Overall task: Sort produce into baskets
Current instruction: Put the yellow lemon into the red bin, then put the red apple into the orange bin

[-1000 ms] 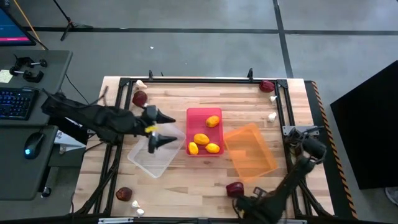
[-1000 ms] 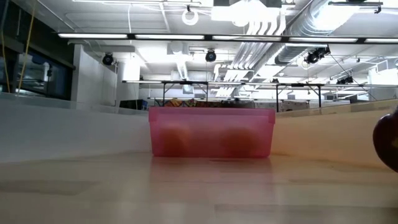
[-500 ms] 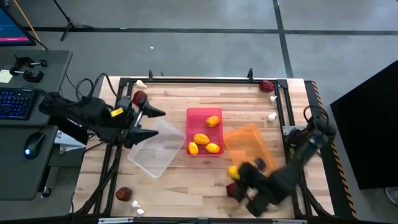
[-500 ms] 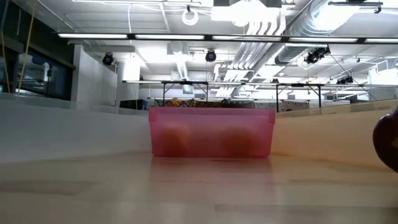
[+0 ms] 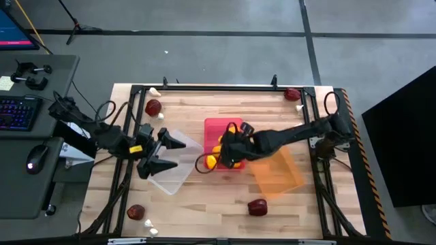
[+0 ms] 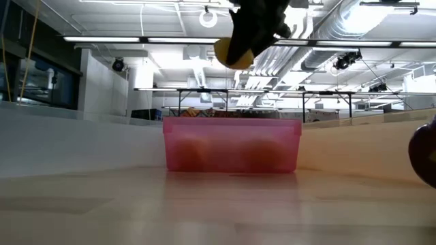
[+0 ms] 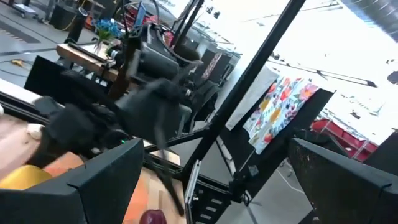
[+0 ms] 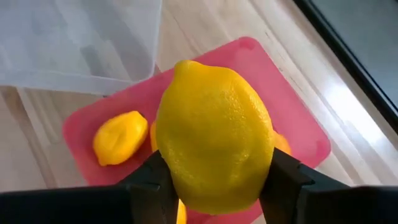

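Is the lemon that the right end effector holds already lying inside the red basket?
No, the lemon is clamped in the right end effector, above the red basket.

Both arms are dark, jointed tubes with black cables looping off them. The left end effector [image 5: 165, 152] has pointed black fingers and a yellow tag behind them.

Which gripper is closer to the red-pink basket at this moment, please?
The right gripper, shut on a lemon, hangs directly above the red-pink basket. The left gripper is open over the clear basket beside it.
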